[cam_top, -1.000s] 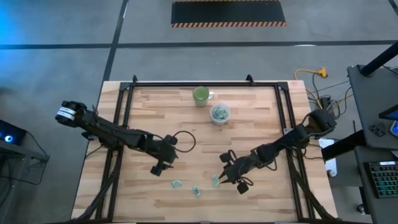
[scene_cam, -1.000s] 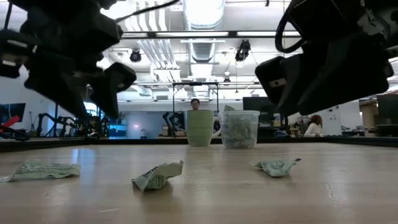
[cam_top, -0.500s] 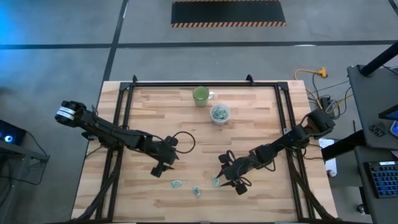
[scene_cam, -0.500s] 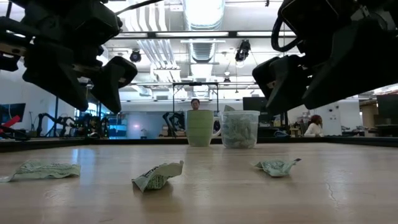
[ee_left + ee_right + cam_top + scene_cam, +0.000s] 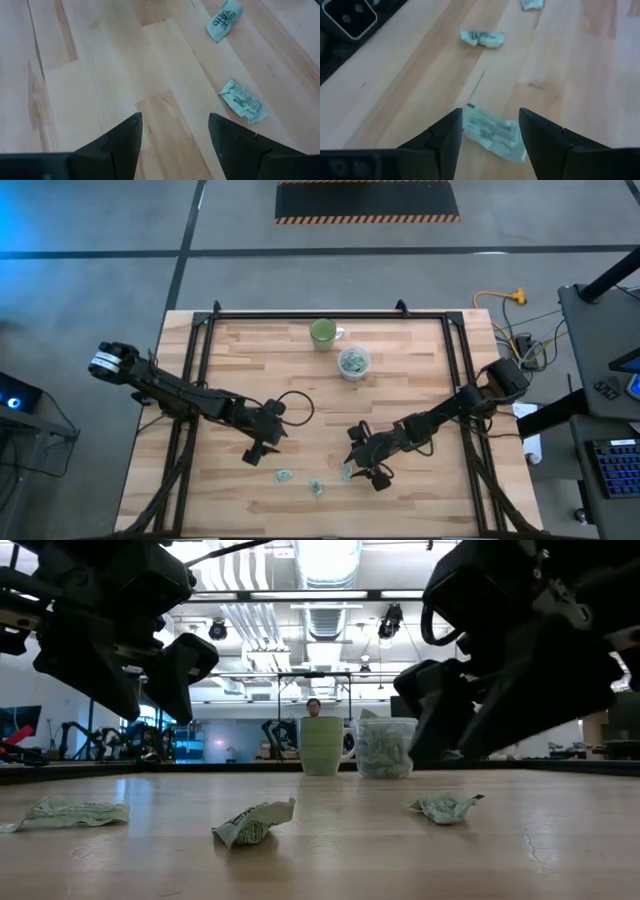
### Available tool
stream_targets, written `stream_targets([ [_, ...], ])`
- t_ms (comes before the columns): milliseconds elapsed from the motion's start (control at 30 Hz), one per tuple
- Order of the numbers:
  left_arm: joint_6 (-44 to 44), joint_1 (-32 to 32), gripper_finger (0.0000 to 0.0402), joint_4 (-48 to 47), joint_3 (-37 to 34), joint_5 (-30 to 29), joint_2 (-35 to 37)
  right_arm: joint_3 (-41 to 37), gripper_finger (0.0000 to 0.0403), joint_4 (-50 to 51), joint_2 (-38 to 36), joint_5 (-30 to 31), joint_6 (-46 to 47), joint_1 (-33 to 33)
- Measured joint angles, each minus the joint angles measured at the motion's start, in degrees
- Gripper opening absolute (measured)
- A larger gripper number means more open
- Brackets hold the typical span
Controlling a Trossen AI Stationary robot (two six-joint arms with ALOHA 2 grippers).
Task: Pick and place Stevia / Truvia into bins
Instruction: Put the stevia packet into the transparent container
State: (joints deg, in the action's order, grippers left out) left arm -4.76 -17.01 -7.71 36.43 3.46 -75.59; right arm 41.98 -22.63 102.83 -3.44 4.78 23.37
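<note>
Three crumpled pale green sachets lie flat on the wooden table near its front edge: left (image 5: 284, 475), middle (image 5: 315, 487), right (image 5: 347, 471). The clear cup (image 5: 353, 362), with sachets inside, stands at the far middle. My right gripper (image 5: 362, 472) is open just above the right sachet (image 5: 492, 131), one finger on either side of it, and in the low view it (image 5: 450, 725) hangs clear of the sachet (image 5: 445, 807). My left gripper (image 5: 255, 452) hovers open above bare wood, beside the left sachet (image 5: 242, 100) and the middle one (image 5: 224, 20).
A green mug (image 5: 323, 333) stands just left of and behind the clear cup. A black frame rail (image 5: 200, 370) runs along the table's sides and back. Bare wood lies between the arms and the cups.
My right gripper has moved a little toward the table's left edge and sunk lower, coming over the right sachet. The sachets have stayed where they were.
</note>
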Motion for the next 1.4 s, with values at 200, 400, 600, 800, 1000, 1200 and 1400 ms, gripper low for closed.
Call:
stream_targets([
  [200, -0.01, -0.01, 0.0211, -0.19, -0.10, 0.00, 0.00, 0.02, 0.0187, -0.32, 1.25, -0.07, 0.16, -0.01],
  [400, 0.01, -0.03, 0.0211, -0.01, -0.10, 0.00, -0.02, 0.92, 0.0187, -0.26, 4.03, -0.22, 0.21, -0.64],
  [600, 0.00, -0.03, 0.0211, -0.08, -0.10, 0.00, -0.02, 1.14, 0.0187, 0.11, 4.01, -0.06, -0.17, -0.90],
  [800, 0.01, -0.03, 0.0211, -0.08, -0.14, 0.00, -0.02, 1.14, 0.0176, 0.62, 3.89, 0.47, -0.27, -1.09],
  [1000, -0.02, 0.02, 0.0211, -0.06, -0.14, 0.00, -0.02, 1.14, 0.0127, 2.54, 3.76, 0.66, -0.47, -1.15],
  [1200, -0.02, 0.02, 0.0211, -0.06, -0.18, 0.00, -0.02, 1.27, 0.0065, 2.79, 3.74, 0.63, -1.17, -1.35],
  [1400, -0.02, 0.02, 0.0211, -0.06, -0.21, 0.00, -0.02, 1.91, 0.0022, 3.13, 3.72, 0.59, -2.53, -1.30],
])
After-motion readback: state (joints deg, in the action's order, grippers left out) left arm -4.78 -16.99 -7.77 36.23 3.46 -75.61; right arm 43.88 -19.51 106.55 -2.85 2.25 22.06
